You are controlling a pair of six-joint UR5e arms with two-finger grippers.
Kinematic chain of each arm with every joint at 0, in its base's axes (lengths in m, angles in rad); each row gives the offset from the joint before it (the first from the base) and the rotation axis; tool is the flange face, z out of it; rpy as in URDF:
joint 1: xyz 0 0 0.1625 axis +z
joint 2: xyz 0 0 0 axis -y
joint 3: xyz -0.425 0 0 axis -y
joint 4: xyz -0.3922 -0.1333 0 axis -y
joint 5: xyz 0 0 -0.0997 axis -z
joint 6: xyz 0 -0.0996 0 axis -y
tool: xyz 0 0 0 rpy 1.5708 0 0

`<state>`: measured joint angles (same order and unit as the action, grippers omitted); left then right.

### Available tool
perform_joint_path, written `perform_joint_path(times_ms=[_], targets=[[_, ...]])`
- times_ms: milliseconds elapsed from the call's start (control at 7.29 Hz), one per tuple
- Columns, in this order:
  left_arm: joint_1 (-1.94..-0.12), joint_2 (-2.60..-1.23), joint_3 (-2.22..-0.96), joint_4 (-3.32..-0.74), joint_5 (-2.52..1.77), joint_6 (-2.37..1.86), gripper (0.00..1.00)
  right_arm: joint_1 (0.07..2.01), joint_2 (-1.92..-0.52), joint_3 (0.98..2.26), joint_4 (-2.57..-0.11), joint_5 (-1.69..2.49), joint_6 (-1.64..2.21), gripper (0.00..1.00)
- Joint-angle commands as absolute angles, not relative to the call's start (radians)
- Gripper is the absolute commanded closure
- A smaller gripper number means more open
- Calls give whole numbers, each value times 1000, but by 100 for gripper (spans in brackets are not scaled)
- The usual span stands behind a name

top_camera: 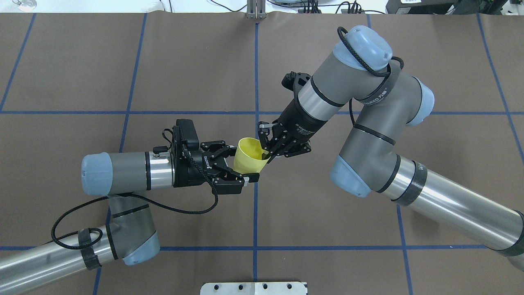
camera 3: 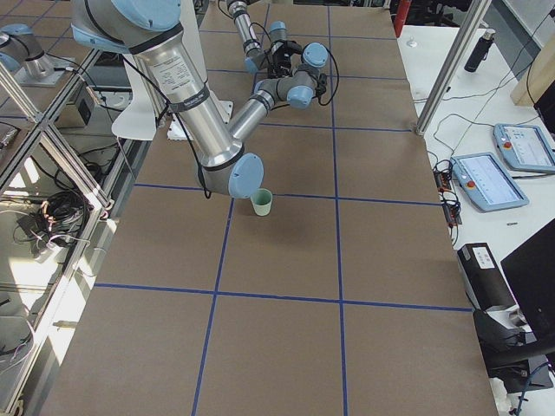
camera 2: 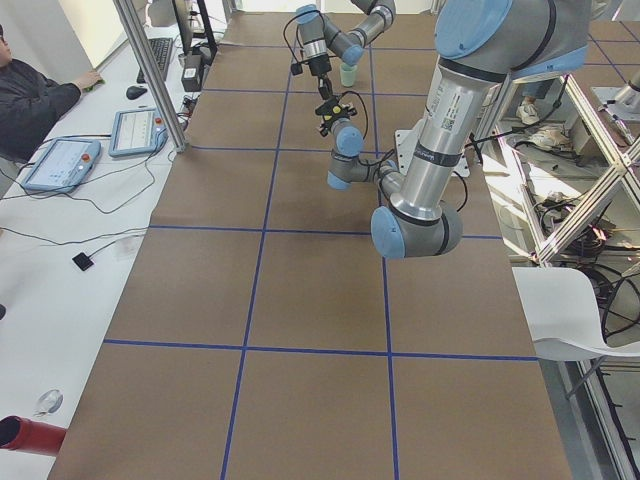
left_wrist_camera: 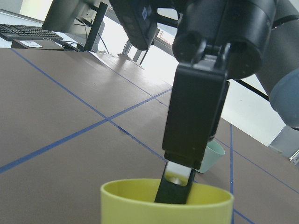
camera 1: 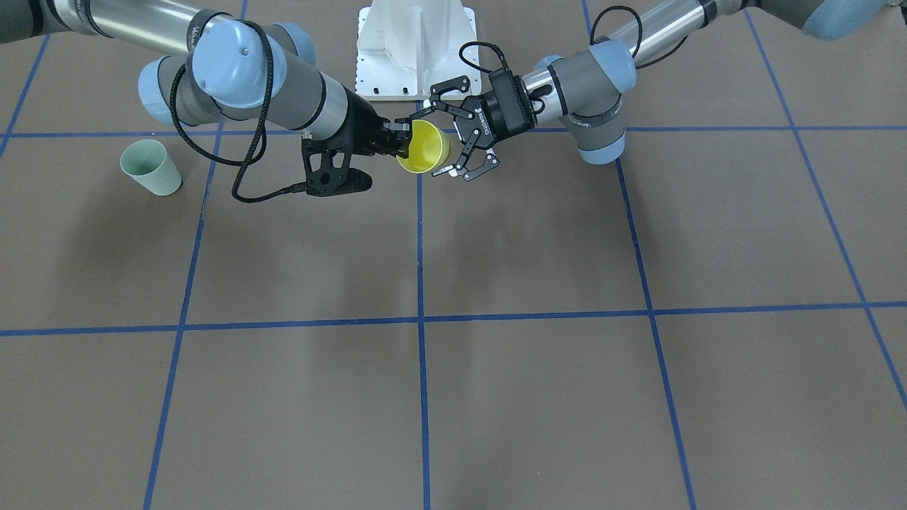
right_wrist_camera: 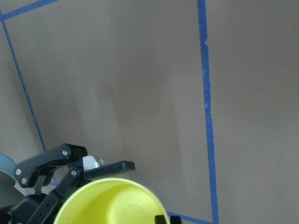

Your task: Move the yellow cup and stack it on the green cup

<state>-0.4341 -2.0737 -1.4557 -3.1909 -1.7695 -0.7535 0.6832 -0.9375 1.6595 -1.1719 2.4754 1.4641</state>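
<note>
The yellow cup hangs in the air near the robot's base, tilted on its side. My right gripper is shut on its rim, with one finger inside the cup, as the left wrist view shows. My left gripper is open, its fingers spread on either side of the cup's body with gaps showing. The green cup stands upright on the table off to my right, apart from both grippers. It also shows in the exterior right view and in the left wrist view.
The table is a brown mat with a blue tape grid. The white robot base stands right behind the cup. Operator desks with tablets line the far side.
</note>
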Motion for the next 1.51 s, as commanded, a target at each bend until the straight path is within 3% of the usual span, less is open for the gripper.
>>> perform_joint_path(times_ms=[0, 412, 686, 961, 1373], targets=[[-434, -2068, -1462, -3191, -1770, -799, 0, 739, -997, 1674, -1172, 2477, 1462, 100], [-501, -1999, -1512, -3104, -1775, -819, 0, 831, -1011, 1675, -1190, 2394, 1418, 100], [-573, -1866, -1790, -2728, -1787, -816, 0, 908, -1076, 1703, -1193, 2335, 1242, 100], [-655, -1859, -1954, -2320, -1795, -802, 0, 966, -1193, 1857, -1329, 2242, 992, 100], [-848, -1864, -1980, -1984, -1945, -697, 0, 971, -1244, 2144, -1876, 2114, 671, 100]])
